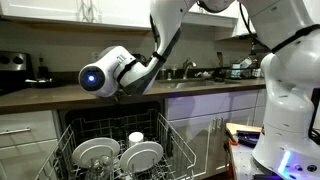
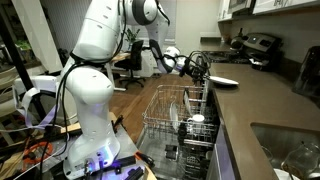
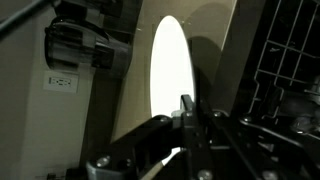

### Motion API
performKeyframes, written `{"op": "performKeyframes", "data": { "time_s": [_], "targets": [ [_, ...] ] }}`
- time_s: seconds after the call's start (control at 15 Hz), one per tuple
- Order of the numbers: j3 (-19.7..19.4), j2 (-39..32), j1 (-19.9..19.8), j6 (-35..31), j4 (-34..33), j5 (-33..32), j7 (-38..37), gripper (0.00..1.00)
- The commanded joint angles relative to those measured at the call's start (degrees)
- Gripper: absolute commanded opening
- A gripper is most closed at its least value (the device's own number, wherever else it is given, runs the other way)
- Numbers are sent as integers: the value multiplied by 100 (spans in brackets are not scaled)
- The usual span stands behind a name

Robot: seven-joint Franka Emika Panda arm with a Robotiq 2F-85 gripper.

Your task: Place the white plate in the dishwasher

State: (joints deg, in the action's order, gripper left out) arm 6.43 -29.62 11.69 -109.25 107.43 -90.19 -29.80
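Over the edge of the surface (image 2: 255,112), just beside the open dishwasher (image 1: 100,118), holds the white plate (image 3: 168,70) by its rim, with the gripper (image 3: 187,108) pressed together on the near edge. Shows it in the wrist view as a tall narrow oval running straight away from the fingertips, so in line with the reach, not across it. Carries the plate (image 2: 224,81) close to level in an exterior view, at about the height of the surface; cannot tell whether touching it or just clear. Hangs above and to one side of the pulled-out rack (image 2: 162,105), loaded with other plates (image 1: 95,152) standing between tines and a small cup (image 1: 135,137). Probably needs a carry out over the rack and a turn onto edge before lowering into a free slot; risks clipping the standing plates.
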Motion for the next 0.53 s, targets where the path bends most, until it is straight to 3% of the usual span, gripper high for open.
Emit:
{"op": "performKeyframes", "data": {
  "time_s": [0.0,0.47],
  "targets": [
    [56,106,153,495,91,-158,-274,7],
    [183,290,359,984,267,-233,-694,7]
  ]
}}
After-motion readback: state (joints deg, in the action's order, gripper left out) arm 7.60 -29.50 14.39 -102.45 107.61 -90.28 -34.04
